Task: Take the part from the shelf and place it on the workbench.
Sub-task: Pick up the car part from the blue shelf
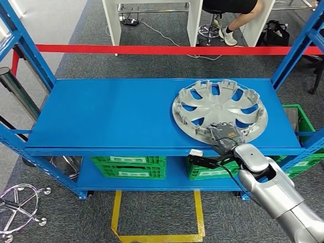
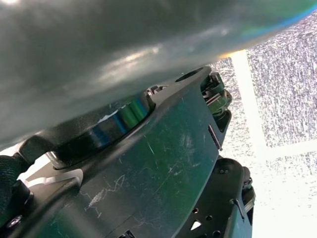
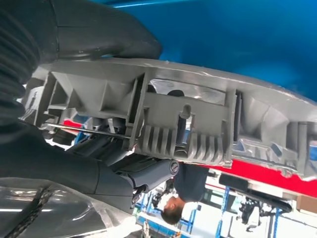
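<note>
Right arm (image 1: 281,195): silver, smooth rounded segments.
Right hand (image 1: 225,135): grey block-like back, small yellow marking.
Cable (image 1: 223,167): black, along the wrist.
Wrist cover (image 3: 15,59): dark grey, ribbed.

No readable text, brand, number or sign is showing in any of the three views. White label strips are appearing on the fronts of the green crates (image 1: 128,167) under the blue shelf (image 1: 114,116), but their print is too small to make out. The grey wheel cover (image 1: 218,108) is bearing no legible marking, and its rim (image 3: 179,124) is showing only moulded ribs and clips in the right wrist view.
</note>
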{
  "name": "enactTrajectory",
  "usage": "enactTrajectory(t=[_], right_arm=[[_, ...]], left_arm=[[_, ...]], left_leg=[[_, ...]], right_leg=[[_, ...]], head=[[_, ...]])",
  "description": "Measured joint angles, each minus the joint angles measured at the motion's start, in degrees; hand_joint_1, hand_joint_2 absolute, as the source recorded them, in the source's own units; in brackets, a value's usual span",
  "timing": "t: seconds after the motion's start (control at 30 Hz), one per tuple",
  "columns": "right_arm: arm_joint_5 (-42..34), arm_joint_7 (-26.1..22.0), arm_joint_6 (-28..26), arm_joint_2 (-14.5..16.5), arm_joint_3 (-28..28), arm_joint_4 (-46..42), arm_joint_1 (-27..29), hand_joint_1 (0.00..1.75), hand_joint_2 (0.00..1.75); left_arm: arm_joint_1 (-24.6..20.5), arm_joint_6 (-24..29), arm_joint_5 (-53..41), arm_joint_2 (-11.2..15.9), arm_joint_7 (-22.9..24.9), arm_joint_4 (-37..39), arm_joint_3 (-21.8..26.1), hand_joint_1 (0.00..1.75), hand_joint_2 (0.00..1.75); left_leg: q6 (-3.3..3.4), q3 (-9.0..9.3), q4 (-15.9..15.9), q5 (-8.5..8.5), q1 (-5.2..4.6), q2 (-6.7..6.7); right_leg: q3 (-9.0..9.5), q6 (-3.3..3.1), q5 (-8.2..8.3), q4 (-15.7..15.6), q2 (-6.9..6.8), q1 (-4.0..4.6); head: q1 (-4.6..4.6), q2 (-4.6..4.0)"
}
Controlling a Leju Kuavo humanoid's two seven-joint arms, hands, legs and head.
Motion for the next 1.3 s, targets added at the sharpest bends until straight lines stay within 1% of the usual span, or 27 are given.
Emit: enactTrajectory(t=[0.13, 0.2, 0.27, 0.37, 0.43, 0.53, 0.57, 0.6, 0.63, 0.7, 0.73, 0.8, 0.87, 0.9, 0.97, 1.1, 1.3], right_arm=[[-0.66, -0.20, 0.74, -0.30, 0.32, -0.36, -0.17, 1.75, 1.75], [-0.81, -0.40, -0.01, -0.45, 0.47, -0.37, -0.13, 1.75, 1.75], [0.13, -0.66, -3.56, -0.48, 0.55, -0.60, 0.63, 1.75, 1.75], [3.38, -0.84, -11.64, -0.23, 0.54, -1.85, 3.10, 1.75, 1.75], [4.63, -0.79, -14.03, 0.04, 0.56, -2.72, 4.46, 1.75, 1.75], [5.37, -0.97, -15.32, 0.23, 0.56, -3.64, 5.72, 1.75, 1.75], [5.97, -1.38, -17.04, 0.42, 0.41, -3.99, 6.29, 1.75, 1.75], [7.16, -2.07, -20.19, 0.93, 0.09, -4.53, 7.18, 1.75, 1.75], [9.11, -3.02, -24.61, 1.73, -0.46, -5.39, 8.46, 1.75, 1.75], [14.99, -5.89, -33.98, 4.83, -1.96, -8.95, 11.69, 1.75, 1.75], [17.97, -8.08, -37.09, 6.78, -2.74, -11.73, 13.27, 1.75, 1.75], [21.92, -14.83, -40.06, 11.49, -4.56, -18.87, 15.59, 1.75, 1.75], [23.09, -20.85, -41.05, 15.83, -6.27, -25.45, 16.86, 1.75, 1.75], [23.27, -22.33, -41.27, 17.58, -6.84, -28.04, 17.16, 1.75, 1.75], [23.45, -22.93, -41.41, 19.95, -7.52, -32.14, 17.48, 1.75, 1.75], [23.56, -22.48, -41.46, 22.33, -8.57, -37.01, 17.82, 1.75, 1.75], [23.48, -22.44, -41.44, 24.15, -9.31, -40.78, 18.02, 1.75, 1.75]], left_arm=[[0.00, -0.02, -0.01, 0.00, -0.02, 0.01, 0.01, 0.00, 0.00], [0.00, -0.04, -0.05, 0.00, -0.02, 0.01, 0.02, 0.00, 0.00], [-0.01, 0.02, -0.16, -0.02, -0.02, 0.01, 0.04, 0.00, 0.00], [0.01, 0.26, -0.43, -0.10, -0.02, 0.01, 0.14, 0.00, 0.00], [-0.05, 0.31, -0.46, -0.17, -0.02, 0.00, 0.22, 0.00, 0.00], [-0.15, 0.63, -0.48, -0.28, -0.08, -0.01, 0.26, 0.00, 0.00], [-0.14, 1.21, -0.49, -0.40, -0.17, -0.01, 0.28, 0.00, 0.00], [-0.14, 2.02, -0.53, -0.60, -0.32, 0.00, 0.30, 0.00, 0.00], [-0.13, 2.95, -0.67, -0.85, -0.51, 0.01, 0.31, 0.00, 0.00], [-0.14, 4.39, -1.26, -1.38, -0.87, 0.01, 0.31, 0.00, 0.00], [-0.17, 4.82, -1.65, -1.58, -1.02, 0.01, 0.31, 0.00, 0.00], [-0.29, 5.28, -2.30, -1.83, -1.27, 0.01, 0.30, 0.00, 0.00], [-0.40, 5.45, -2.71, -1.91, -1.50, 0.01, 0.29, 0.00, 0.00], [-0.42, 5.50, -2.81, -1.93, -1.62, 0.01, 0.29, 0.00, 0.00], [-0.45, 5.67, -2.95, -1.97, -1.80, 0.01, 0.29, 0.00, 0.00], [-0.49, 6.26, -3.21, -2.02, -1.87, 0.01, 0.28, 0.00, 0.00], [-0.52, 6.38, -3.54, -2.02, -1.88, 0.01, 0.27, 0.00, 0.00]], left_leg=[[0.00, 0.00, 0.00, 0.00, 0.00, 0.00], [0.00, 0.01, 0.00, 0.00, 0.00, 0.00], [0.00, 0.00, 0.00, 0.00, 0.00, -0.01], [0.00, -0.02, 0.00, 0.00, 0.00, -0.03], [0.01, -0.03, 0.00, -0.01, -0.01, -0.02], [0.01, -0.03, 0.00, -0.01, 0.00, -0.03], [0.01, -0.04, 0.00, -0.01, 0.00, -0.03], [0.01, -0.05, -0.01, -0.01, 0.00, -0.04], [0.01, -0.07, -0.01, -0.01, 0.00, -0.04], [0.01, -0.13, -0.02, -0.01, -0.02, -0.02], [0.01, -0.15, -0.02, -0.02, -0.03, 0.01], [0.01, -0.15, -0.03, -0.02, -0.01, 0.04], [0.01, -0.14, -0.05, -0.02, 0.05, 0.00], [0.00, -0.13, -0.07, -0.02, 0.07, -0.02], [0.00, -0.13, -0.10, -0.02, 0.11, -0.04], [-0.01, -0.12, -0.11, -0.02, 0.08, -0.03], [0.00, -0.12, -0.03, -0.01, -0.02, -0.01]], right_leg=[[0.00, 0.00, 0.00, 0.00, -0.01, 0.00], [0.01, 0.00, 0.00, 0.00, -0.01, 0.00], [0.02, 0.00, 0.00, 0.00, -0.04, 0.00], [0.03, 0.00, 0.00, 0.00, -0.06, 0.00], [0.01, 0.01, 0.00, 0.00, -0.02, 0.00], [-0.01, 0.01, -0.01, 0.00, -0.06, 0.00], [-0.02, 0.01, -0.01, 0.00, -0.08, 0.00], [-0.02, 0.00, -0.01, 0.00, -0.09, 0.00], [-0.03, 0.01, -0.01, 0.00, -0.10, 0.01], [-0.08, 0.01, -0.01, 0.01, 0.00, 0.03], [-0.13, 0.01, -0.01, 0.01, 0.06, 0.03], [-0.19, -0.01, -0.04, 0.02, 0.10, 0.04], [-0.18, -0.05, -0.13, 0.02, -0.04, 0.07], [-0.16, -0.06, -0.17, 0.02, -0.10, 0.09], [-0.12, -0.08, -0.22, 0.02, -0.17, 0.12], [-0.10, -0.05, -0.19, 0.01, -0.06, 0.08], [-0.09, 0.12, -0.06, 0.01, 0.02, -0.03]], head=[[-0.01, 0.00], [-0.02, 0.00], [-0.01, 0.00], [0.00, 0.00], [-0.02, 0.00], [-0.01, 0.00], [-0.01, 0.00], [0.00, 0.00], [0.00, 0.00], [0.00, 0.00], [-0.02, 0.00], [-0.04, 0.00], [-0.03, 0.00], [-0.04, 0.00], [-0.02, 0.00], [-0.01, 0.00], [-0.01, 0.00]])
